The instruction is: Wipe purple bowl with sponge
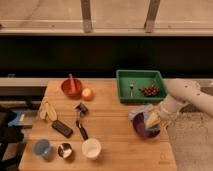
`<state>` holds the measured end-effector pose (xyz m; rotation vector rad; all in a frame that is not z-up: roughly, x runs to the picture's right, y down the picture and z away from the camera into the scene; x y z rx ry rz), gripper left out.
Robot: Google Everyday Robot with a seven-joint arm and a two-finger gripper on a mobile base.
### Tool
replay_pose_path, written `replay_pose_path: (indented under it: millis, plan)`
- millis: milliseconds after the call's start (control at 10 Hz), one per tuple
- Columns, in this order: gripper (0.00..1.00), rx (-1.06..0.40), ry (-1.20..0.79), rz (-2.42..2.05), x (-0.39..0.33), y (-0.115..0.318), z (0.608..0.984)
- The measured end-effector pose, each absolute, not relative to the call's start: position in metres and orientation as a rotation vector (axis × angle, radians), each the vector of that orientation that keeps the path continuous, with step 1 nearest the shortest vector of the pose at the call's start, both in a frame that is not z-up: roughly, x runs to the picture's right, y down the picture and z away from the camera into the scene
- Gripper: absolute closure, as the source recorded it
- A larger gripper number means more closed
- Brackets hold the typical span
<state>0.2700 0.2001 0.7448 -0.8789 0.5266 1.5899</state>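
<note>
The purple bowl (142,127) sits near the right edge of the wooden table (110,145), below the green tray. My gripper (158,118) reaches in from the right on a white arm and is held above the bowl's right side. It is shut; the small yellowish block over the bowl is part of the gripper. A pale grey-blue cloth (142,110) lies against the bowl's far rim.
The green tray (121,85) at the back right holds grapes (149,90) and a fork (131,88). On the left are a red bowl (71,87), an orange (87,94), bananas (48,111), a black remote (62,128) and a brush (81,125). A white cup (91,148), metal cup (64,150) and blue cup (42,147) line the front.
</note>
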Motion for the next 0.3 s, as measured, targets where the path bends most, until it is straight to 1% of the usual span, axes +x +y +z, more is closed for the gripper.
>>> replay_pose_path:
  millis: [300]
  plan:
    - [1.00,-0.904,0.521,1.580,0.2590,0.2137,0.7353]
